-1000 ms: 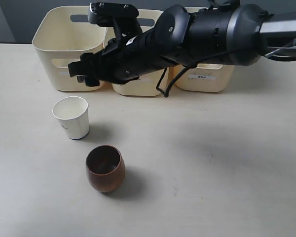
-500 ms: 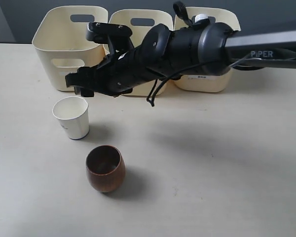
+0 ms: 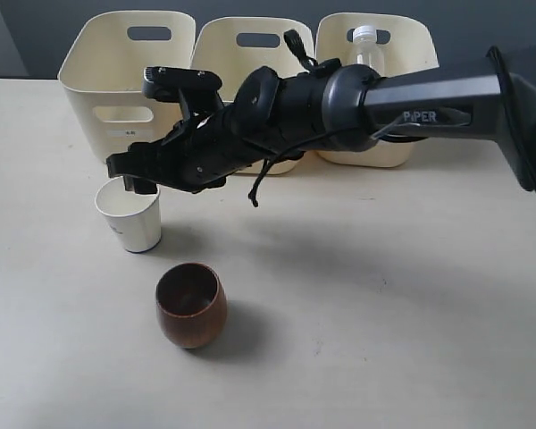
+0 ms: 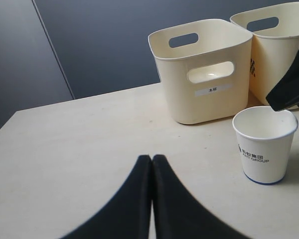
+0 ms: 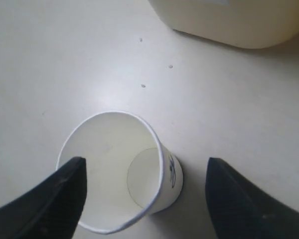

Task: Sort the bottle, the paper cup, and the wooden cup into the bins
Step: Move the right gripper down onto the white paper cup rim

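The white paper cup (image 3: pixel 129 213) stands upright on the table, left of centre. My right gripper (image 3: pixel 125 170) reaches across and hovers just above its rim, open. In the right wrist view the paper cup (image 5: pixel 114 169) lies between the spread fingers of the right gripper (image 5: pixel 144 164), nearer one finger, with no contact showing. The wooden cup (image 3: pixel 190 305) stands nearer the front, untouched. The bottle (image 3: pixel 364 49) stands inside the right bin (image 3: pixel 402 147). My left gripper (image 4: pixel 152 158) is shut and empty, well above the table, with the paper cup (image 4: pixel 264 144) off to its side.
Three cream bins stand in a row at the back: left bin (image 3: pixel 98 125), middle bin (image 3: pixel 250 25) and the right one. The right arm (image 3: pixel 411 98) stretches across in front of them. The left bin (image 4: pixel 204 69) shows a label and a handle cut-out.
My right arm has swung down and to the left, bringing its open gripper from in front of the bins to just above the paper cup. The bottle in the right bin is now uncovered.
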Motion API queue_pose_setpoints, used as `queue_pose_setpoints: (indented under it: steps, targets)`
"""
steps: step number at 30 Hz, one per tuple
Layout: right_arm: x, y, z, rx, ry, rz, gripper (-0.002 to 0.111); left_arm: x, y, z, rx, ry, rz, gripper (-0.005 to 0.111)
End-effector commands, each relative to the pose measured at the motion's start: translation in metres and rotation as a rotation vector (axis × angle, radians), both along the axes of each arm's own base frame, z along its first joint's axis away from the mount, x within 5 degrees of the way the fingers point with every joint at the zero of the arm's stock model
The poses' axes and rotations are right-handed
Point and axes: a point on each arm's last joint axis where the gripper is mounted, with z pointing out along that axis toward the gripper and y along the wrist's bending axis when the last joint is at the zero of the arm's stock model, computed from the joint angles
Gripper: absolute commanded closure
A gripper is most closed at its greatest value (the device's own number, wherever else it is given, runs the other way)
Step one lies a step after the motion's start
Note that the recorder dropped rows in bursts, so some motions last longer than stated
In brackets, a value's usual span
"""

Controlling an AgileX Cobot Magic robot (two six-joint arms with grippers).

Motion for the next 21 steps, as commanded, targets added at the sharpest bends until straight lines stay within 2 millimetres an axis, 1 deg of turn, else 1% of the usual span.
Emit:
queue_pose_setpoints:
  steps: [1, 9, 21]
  targets:
    - [0.002, 0.001, 0.001, 0.007, -0.001, -0.006, 0.043, 0.0, 0.0, 0.0, 0.004, -0.009, -0.003, 0.107]
    - [0.003, 0.002, -0.017, -0.004, 0.041, -0.019, 0.043, 0.0, 0.0, 0.0, 0.004, -0.009, -0.003, 0.107]
    - [0.005, 0.002, -0.019, 0.008, 0.036, -0.048, 0.043, 0.0, 0.0, 0.0, 0.004, -0.009, -0.003, 0.107]
